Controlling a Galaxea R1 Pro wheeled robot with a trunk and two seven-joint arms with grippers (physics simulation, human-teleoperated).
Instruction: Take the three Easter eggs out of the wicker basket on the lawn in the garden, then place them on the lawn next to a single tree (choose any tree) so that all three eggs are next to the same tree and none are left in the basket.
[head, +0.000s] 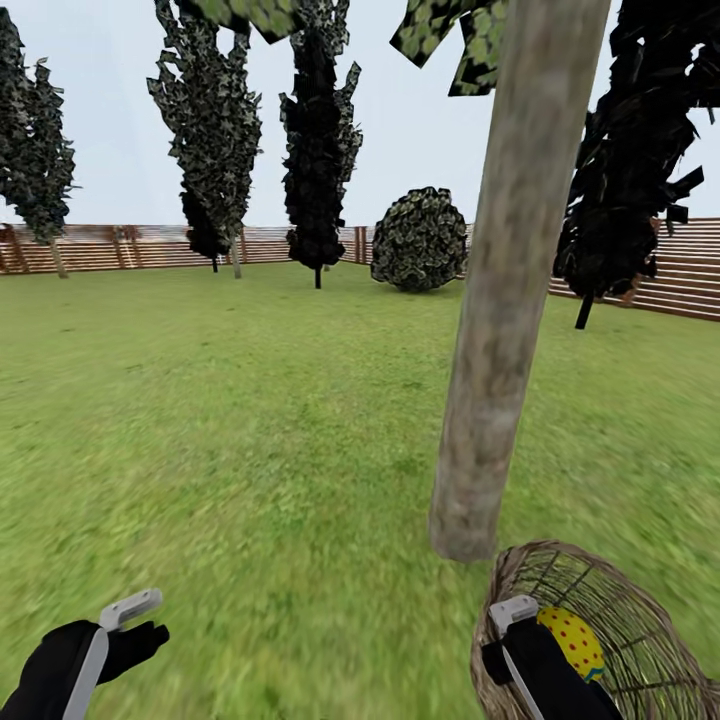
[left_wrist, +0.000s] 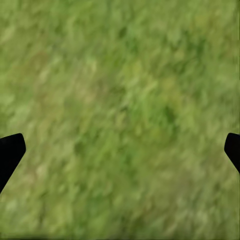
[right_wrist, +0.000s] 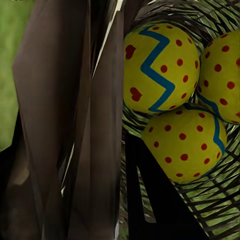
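Note:
The wicker basket (head: 625, 600) is close before me at my right gripper, nearer than the tree (head: 500, 330) and right of its grey-tan trunk. One yellow red-dotted Easter egg (head: 572, 640) shows inside it. The right wrist view, close up, has three eggs (right_wrist: 160, 67) (right_wrist: 227, 75) (right_wrist: 185, 142) lying together in the basket, past its brown rim (right_wrist: 65, 125). My right gripper (head: 520, 640) reaches over the basket's near rim beside the eggs; its jaws are hard to read. My left gripper (head: 140, 625) (left_wrist: 120, 150) hangs open over bare grass (left_wrist: 120, 75), holding nothing.
Narrow dark-leaved trees (head: 320, 140) (head: 210, 130) and a round dark bush (head: 420, 240) stand far off before the brown slat fence (head: 120, 247). Another dark tree (head: 630, 170) stands at the right. Open grass stretches left of the trunk.

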